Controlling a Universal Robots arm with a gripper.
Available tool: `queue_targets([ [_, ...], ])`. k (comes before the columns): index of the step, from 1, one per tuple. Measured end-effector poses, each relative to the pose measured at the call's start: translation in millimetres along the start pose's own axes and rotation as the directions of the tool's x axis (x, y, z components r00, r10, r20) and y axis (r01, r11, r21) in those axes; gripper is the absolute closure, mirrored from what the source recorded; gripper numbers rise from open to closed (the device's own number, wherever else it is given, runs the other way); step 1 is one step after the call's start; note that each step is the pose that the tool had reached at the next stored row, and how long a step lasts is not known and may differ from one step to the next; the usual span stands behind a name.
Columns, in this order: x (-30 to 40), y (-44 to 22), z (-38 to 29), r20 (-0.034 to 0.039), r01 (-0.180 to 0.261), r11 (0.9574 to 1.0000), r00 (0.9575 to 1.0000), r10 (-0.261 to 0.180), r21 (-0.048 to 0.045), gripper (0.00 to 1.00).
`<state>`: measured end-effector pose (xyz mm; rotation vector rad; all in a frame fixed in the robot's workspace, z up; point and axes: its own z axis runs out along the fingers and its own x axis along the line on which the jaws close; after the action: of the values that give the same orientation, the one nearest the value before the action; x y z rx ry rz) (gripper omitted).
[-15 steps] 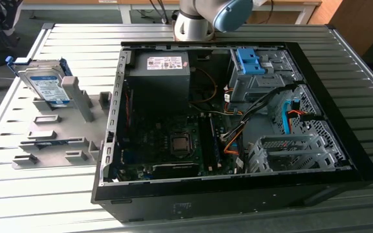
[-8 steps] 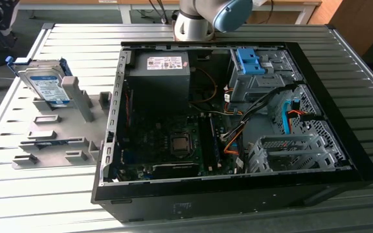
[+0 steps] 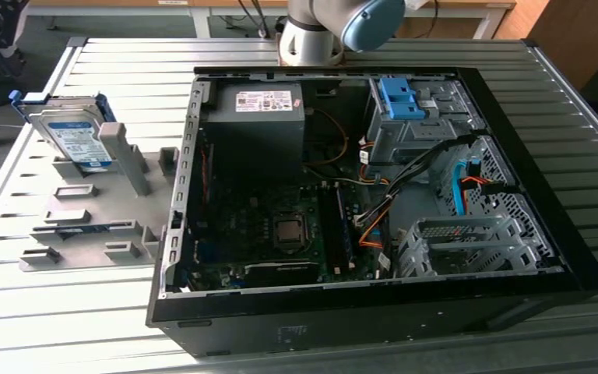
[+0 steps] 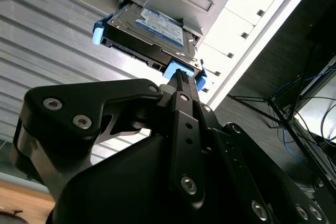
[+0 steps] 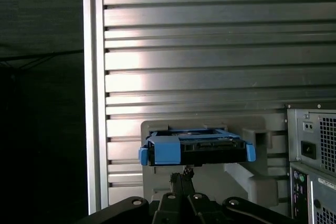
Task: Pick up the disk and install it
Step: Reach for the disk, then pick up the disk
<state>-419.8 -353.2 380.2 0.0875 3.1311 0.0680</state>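
Note:
The disk (image 3: 74, 139), silver with a blue-and-white label and blue side rails, stands on edge in a grey holder (image 3: 122, 181) at the exterior view's left. In both wrist views the disk (image 4: 155, 26) (image 5: 195, 150) lies just beyond my gripper, its blue rail facing the fingertips. My gripper (image 4: 181, 75) (image 5: 185, 172) is shut with nothing between the fingers, and I cannot tell whether the tips touch the disk. The arm (image 3: 320, 31) shows at the top of the exterior view.
An open black computer case (image 3: 382, 195) lies on the slatted metal table (image 3: 122, 70). Inside are a grey power-supply box (image 3: 259, 117), a motherboard, cables and a metal drive cage with a blue bracket (image 3: 401, 100). The table's edge (image 5: 94, 103) runs beside the holder.

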Motion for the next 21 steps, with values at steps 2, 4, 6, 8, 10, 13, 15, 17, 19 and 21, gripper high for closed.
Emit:
queue_targets([
  [2, 0.5, 0.0, 0.0, 0.0001, 0.000, 1.0000, 1.0000, 0.000, 0.0000, 0.89],
  [4, 1.0, -0.1, 0.0, 0.0000, 0.000, 1.0000, 1.0000, 0.000, 0.0000, 0.89],
  [6, 1.5, -0.1, 0.0, 0.0000, 0.000, 1.0000, 1.0000, 0.000, 0.0000, 0.89],
  [8, 2.0, -0.1, 0.0, 0.0001, 0.000, 1.0000, 1.0000, 0.000, 0.0000, 0.89],
  [10, 2.5, -0.1, 0.0, 0.0000, 0.000, 1.0000, 1.0000, 0.000, 0.0000, 0.89],
  [13, 2.7, -0.1, 0.0, 0.0001, 0.001, 1.0000, 1.0000, -0.001, -0.0001, 0.89],
  [15, 2.8, -0.1, 0.0, -0.0002, 0.006, 1.0000, 1.0000, -0.006, -0.0001, 0.89],
  [17, 2.8, -0.1, 0.0, -0.0006, 0.015, 0.9999, 0.9999, -0.015, -0.0001, 0.89],
  [19, 2.8, -0.1, 0.0, -0.0010, 0.025, 0.9997, 0.9997, -0.025, -0.0002, 0.89],
  [21, 2.8, -0.2, 0.0, -0.0015, 0.037, 0.9993, 0.9993, -0.037, -0.0003, 0.89],
])
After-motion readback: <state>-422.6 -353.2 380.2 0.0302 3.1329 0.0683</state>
